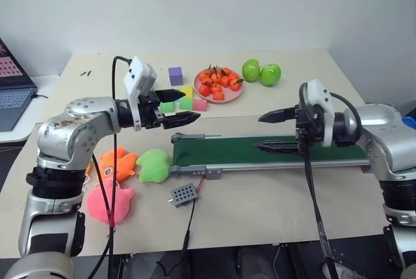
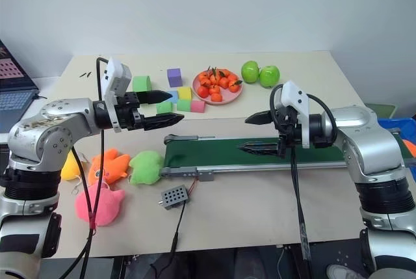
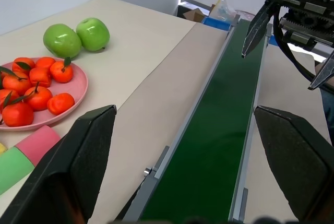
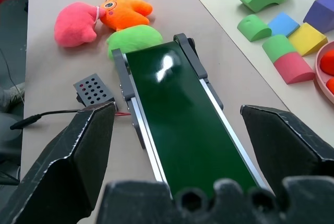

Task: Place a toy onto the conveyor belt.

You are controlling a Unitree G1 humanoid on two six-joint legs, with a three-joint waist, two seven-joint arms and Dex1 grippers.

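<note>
The pink toy (image 1: 107, 202) lies on the table near its front left edge, beside other plush toys and apart from both grippers. The dark-green conveyor belt (image 1: 260, 152) runs left to right across the middle of the table, with nothing on it. My left gripper (image 1: 188, 105) hovers open above the belt's left end, pointing right, with nothing between its fingers. Facing it, my right gripper (image 1: 260, 132) is open and empty over the middle of the belt. The right wrist view looks along the belt (image 4: 177, 125) to the toy (image 4: 75, 23).
An orange plush fish (image 1: 117, 164) and a lime-green plush (image 1: 154, 165) lie between the toy and the belt's left end. A small wired grey box (image 1: 183, 193) sits in front of the belt. Behind it are foam blocks (image 1: 185, 100), a plate of tangerines (image 1: 219, 84) and two green apples (image 1: 261, 72).
</note>
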